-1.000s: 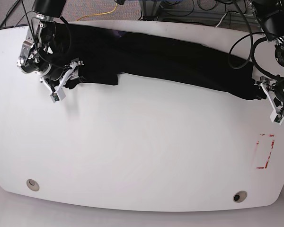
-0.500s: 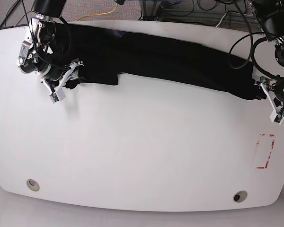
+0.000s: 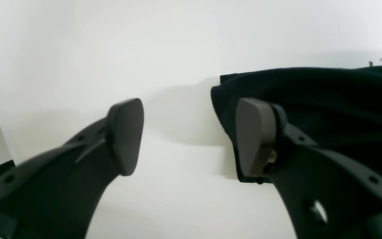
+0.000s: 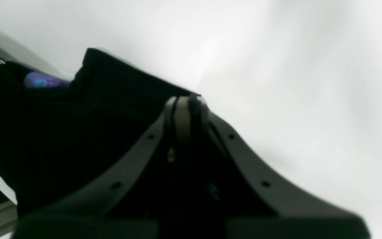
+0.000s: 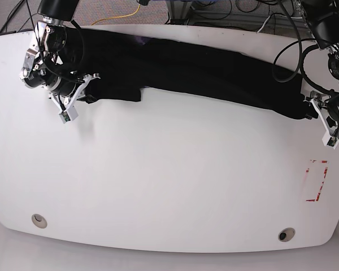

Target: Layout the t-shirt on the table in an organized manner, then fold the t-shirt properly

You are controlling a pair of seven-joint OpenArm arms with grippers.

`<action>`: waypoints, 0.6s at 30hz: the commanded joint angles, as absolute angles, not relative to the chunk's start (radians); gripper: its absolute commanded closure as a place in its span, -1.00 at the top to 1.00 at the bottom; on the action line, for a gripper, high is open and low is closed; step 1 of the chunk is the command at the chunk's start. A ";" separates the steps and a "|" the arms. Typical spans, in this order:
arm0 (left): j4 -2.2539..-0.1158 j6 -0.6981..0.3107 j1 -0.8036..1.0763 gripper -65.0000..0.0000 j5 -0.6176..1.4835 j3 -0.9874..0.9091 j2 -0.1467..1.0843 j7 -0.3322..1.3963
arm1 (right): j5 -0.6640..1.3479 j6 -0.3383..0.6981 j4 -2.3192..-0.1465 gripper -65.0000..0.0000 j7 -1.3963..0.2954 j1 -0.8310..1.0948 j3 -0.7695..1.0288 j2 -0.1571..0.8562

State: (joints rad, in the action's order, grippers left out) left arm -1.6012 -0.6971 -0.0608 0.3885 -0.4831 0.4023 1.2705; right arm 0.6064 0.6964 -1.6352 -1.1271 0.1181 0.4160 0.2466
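The black t-shirt (image 5: 203,73) lies bunched in a long band along the table's (image 5: 169,180) back edge. At the band's left end my right gripper (image 5: 76,101) is shut. In the right wrist view its closed tips (image 4: 186,106) pinch the hem of the t-shirt (image 4: 95,109) over the white table (image 4: 293,83). My left gripper (image 5: 327,124) stands open at the band's right end. In the left wrist view this gripper (image 3: 189,132) has one finger (image 3: 254,139) over the corner of the t-shirt (image 3: 327,99) and the other over bare table (image 3: 144,49).
Red tape marks (image 5: 316,180) sit near the table's right edge. Two grommet holes (image 5: 39,220) (image 5: 286,234) lie along the front. Black cables (image 5: 288,59) loop over the shirt's right end. A purple patch (image 4: 41,79) shows in the fabric.
My right gripper's jaws have closed at the shirt's left end. The left gripper and the shirt's right end have not moved.
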 commanded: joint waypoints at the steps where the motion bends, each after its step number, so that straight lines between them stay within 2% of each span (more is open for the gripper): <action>1: -1.615 -0.698 -0.076 0.26 0.392 -0.486 0.421 1.262 | 0.625 0.698 -1.656 -0.95 -1.112 0.107 0.420 0.260; 7: -1.615 -0.698 -0.076 0.26 0.390 -0.486 0.421 1.262 | 0.694 0.698 -1.742 -0.95 -1.129 0.139 0.420 0.263; 18: -1.615 -0.698 -0.065 0.26 0.390 -0.484 0.420 1.260 | 0.871 0.698 -1.916 -0.95 -1.277 0.206 0.420 0.265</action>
State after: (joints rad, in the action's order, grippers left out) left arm -1.6005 -0.6968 -0.0483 0.3851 -0.4812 0.4019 1.2701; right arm 0.8387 0.6968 -1.8782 -1.2675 0.1989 0.4149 0.2512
